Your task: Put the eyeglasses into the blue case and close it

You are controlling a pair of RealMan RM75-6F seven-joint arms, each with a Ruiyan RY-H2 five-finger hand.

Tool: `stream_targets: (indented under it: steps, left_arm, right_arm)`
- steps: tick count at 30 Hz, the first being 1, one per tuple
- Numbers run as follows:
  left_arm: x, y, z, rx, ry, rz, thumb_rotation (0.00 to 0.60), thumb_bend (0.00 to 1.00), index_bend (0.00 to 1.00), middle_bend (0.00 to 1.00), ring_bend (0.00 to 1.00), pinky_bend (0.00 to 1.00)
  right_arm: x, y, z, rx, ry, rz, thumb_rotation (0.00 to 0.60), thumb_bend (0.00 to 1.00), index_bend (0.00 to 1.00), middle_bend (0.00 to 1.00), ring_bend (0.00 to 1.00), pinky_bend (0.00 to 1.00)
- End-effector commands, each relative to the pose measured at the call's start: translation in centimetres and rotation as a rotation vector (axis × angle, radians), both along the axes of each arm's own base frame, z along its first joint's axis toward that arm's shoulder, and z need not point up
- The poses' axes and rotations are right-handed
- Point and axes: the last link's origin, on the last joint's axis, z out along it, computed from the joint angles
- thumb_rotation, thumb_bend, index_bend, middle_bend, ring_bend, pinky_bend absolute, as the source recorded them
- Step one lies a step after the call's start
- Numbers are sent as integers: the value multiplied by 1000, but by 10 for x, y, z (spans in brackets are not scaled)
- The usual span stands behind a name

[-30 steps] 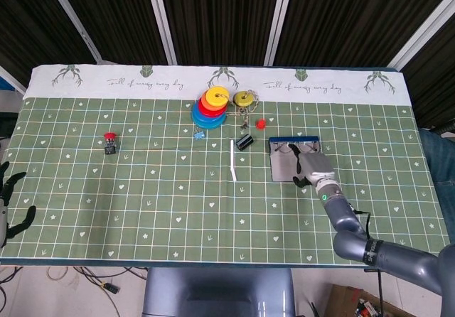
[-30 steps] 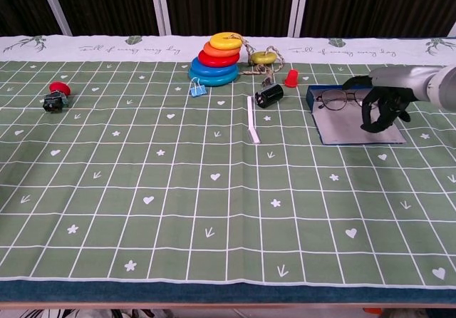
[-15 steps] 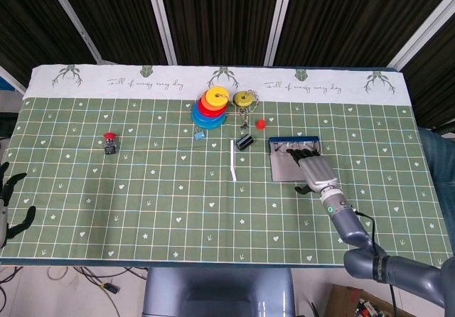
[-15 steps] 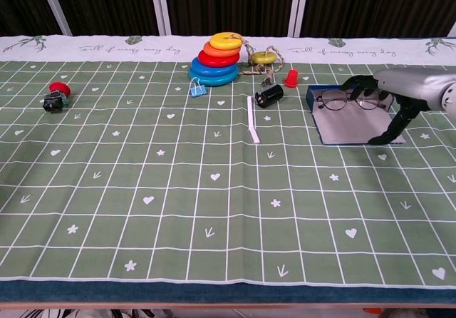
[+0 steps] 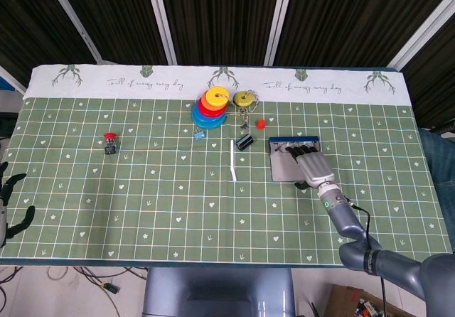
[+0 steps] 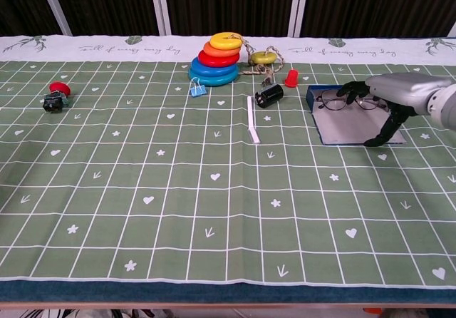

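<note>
My right hand (image 6: pixel 388 93) hangs over the open blue case (image 6: pixel 354 127), fingers (image 6: pixel 350 88) stretched apart above the eyeglasses (image 6: pixel 346 102), thumb reaching the case's near edge. The eyeglasses lie inside at its far end. My left hand (image 5: pixel 7 202) idles, fingers spread, far left of the case.

One eyeglasses (image 6: pixel 347 101), one blue case (image 6: pixel 353 125) — one ring stack (image 6: pixel 216 68), one white strip (image 6: pixel 252 128).

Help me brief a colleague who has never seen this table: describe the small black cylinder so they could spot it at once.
Start at the stack of coloured rings near the far edge of the green table. Just right of it and nearer the robot lies the black cylinder, between a white stick and the blue case. It is the only dark, tipped-over piece there; the neighbouring cone is red and upright.
</note>
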Motion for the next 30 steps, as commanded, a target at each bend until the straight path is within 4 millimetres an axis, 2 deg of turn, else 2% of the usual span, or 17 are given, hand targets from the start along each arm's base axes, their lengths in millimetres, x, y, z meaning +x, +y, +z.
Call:
stream_targets:
  steps: [1,13,30]
  left_arm:
    - [0,0,0,1,0,1,600,342,204,0,0,0]
    - [0,0,0,4,3,1,600,342,205,0,0,0]
    - [0,0,0,5,5,1,600,342,206,0,0,0]
  right_arm:
    - [-4,1,-4,-2,-12,-7,600,261,158,230,172,201]
    - [-7,0,-7,-5,-28,-7,600,265,180,248,186,201]
    - [-10,-2,-9,-10,-44,-19,600,329,214,272,199,201]
